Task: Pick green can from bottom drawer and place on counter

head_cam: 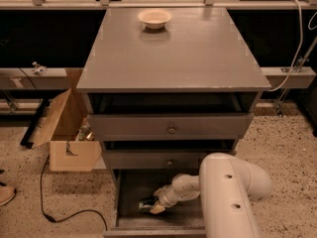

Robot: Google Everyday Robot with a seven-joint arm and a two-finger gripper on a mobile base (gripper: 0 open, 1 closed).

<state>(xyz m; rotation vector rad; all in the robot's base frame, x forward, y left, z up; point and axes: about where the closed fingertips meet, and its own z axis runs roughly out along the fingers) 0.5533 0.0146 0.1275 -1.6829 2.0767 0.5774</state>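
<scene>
**Inspector:** Location of the pincer?

**Assessor:** The pincer [156,207] is low inside the bottom drawer [130,187], which is pulled out. The white arm [233,192] reaches into it from the right.

**Inspector:** And its state?

**Assessor:** I cannot tell. Its tip meets the green can [145,205], but the drawer is dim and the two shapes run together. It may be closed on the can or merely set against it.

**Inspector:** Where is the can?

**Assessor:** On or just above the drawer floor, left of centre, right at the pincer's tip. It appears to lie on its side, though I would not swear to that.

**Inspector:** Condition of the table?

**Assessor:** The table [173,58], the cabinet's top, carries only a cream bowl [154,18] near its far edge. No can is there.

**Inspector:** Progress, in your judgement?

**Assessor:** Early. The drawer is open and the reach has arrived at the can. A confirmed grasp is outstanding, as are the lift out past the two upper drawers and the placement on the table.
</scene>
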